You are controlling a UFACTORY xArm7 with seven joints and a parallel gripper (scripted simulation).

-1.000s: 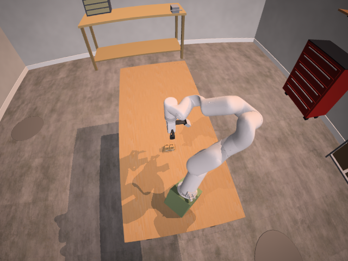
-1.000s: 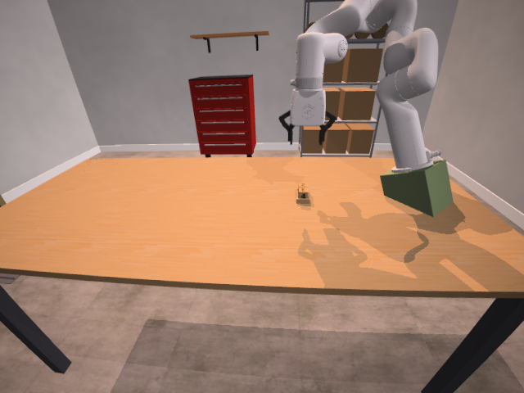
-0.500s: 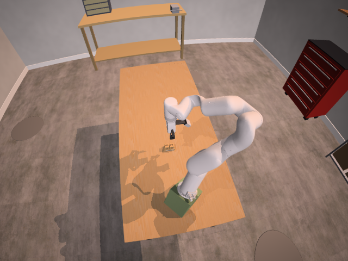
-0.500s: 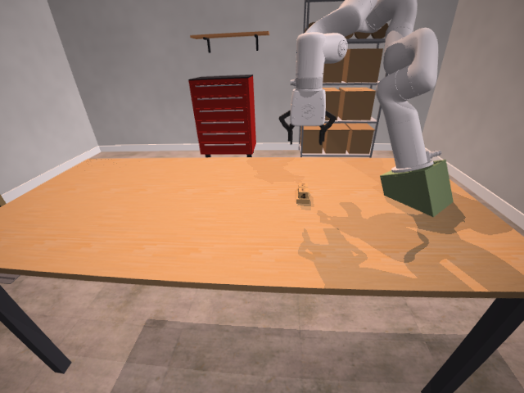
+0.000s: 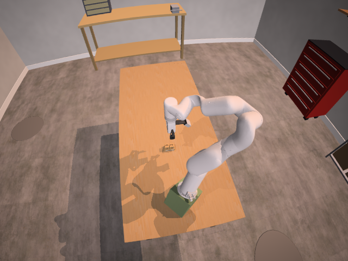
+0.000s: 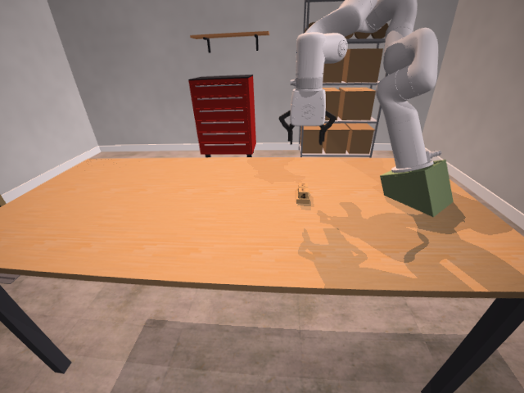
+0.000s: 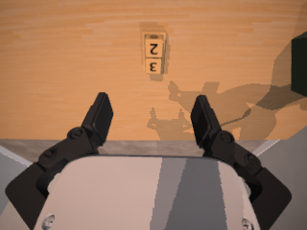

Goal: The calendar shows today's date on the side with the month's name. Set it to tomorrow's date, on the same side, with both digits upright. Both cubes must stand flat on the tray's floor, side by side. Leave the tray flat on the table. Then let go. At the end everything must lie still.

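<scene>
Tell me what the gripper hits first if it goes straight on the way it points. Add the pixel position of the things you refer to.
Probably the calendar (image 5: 169, 147) (image 6: 303, 195) (image 7: 153, 57), roughly in line below the open gripper (image 5: 172, 137) (image 6: 305, 142) (image 7: 152, 103); depth is unclear, so it could meet the table (image 5: 145, 92) (image 6: 169, 219) (image 7: 72, 57) beside it.

Behind the table stood a red cabinet (image 5: 316, 80) (image 6: 223, 116) with 6 drawers, a wooden wall shelf (image 6: 230, 34), and a rack (image 6: 338, 83) holding brown boxes (image 6: 357, 104).

Smooth, pale-grained wooden tabletop (image 5: 145, 92) (image 6: 178, 219) (image 7: 77, 57); matt black pincer fingers (image 6: 290, 134), perhaps plastic.
</scene>
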